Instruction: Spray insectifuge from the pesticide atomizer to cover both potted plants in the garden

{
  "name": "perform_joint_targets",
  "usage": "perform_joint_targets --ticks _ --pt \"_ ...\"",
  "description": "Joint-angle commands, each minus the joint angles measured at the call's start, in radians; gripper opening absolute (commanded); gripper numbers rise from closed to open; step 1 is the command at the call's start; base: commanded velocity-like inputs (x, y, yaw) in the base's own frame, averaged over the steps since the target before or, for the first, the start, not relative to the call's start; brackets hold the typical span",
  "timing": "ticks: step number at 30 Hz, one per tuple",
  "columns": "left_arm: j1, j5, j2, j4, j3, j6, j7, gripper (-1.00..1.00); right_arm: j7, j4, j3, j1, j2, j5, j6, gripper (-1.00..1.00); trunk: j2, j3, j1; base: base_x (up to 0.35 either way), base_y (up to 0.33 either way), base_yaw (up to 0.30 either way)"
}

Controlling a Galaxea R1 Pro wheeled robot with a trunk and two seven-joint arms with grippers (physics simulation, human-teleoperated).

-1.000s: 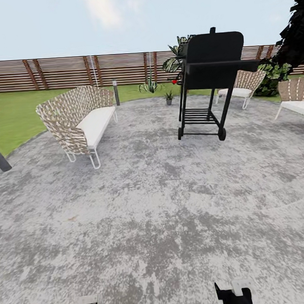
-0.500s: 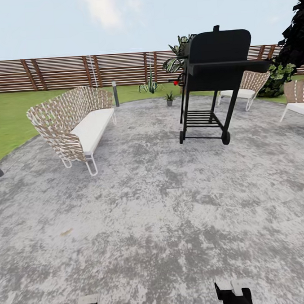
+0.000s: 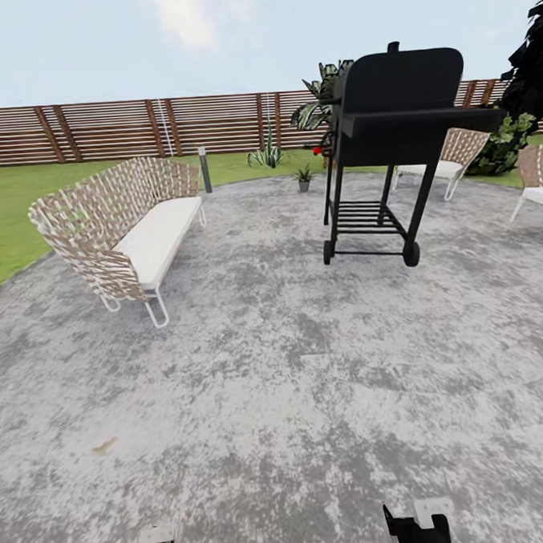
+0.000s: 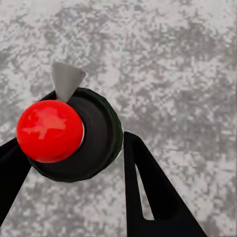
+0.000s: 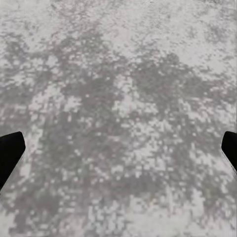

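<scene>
black grill (image 3: 391, 127) right of woven bench (image 3: 128, 224); woven chair (image 3: 449, 154) behind.

The grey patio (image 3: 278, 383) lies open and flat in front of the robot, with wide free room in the middle. On the left a woven sofa (image 3: 120, 224) stands at the patio edge. On the right a black grill cart (image 3: 392, 135) blocks the way, its wheels on the paving. Between them is an open lane toward a small potted plant (image 3: 303, 175) near the fence (image 3: 118, 128). More chairs (image 3: 449, 152) stand behind the grill, perhaps two.
</scene>
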Motion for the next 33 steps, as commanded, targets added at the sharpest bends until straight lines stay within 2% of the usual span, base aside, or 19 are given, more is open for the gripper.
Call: perform_joint_targets --ticks 1,33 --pt "-0.001 0.007 0.0 0.001 -0.001 -0.003 -0.001 -1.0 0.001 0.001 0.0 -0.001 0.0 0.0 -0.003 1.0 0.0 -0.001 0.0 0.335 0.0 0.0" --pt "-0.001 0.007 0.0 0.001 -0.001 -0.004 -0.001 -1.0 0.001 0.001 0.0 -0.001 0.0 0.0 -0.003 1.0 0.0 -0.001 0.0 0.335 0.078 0.0"
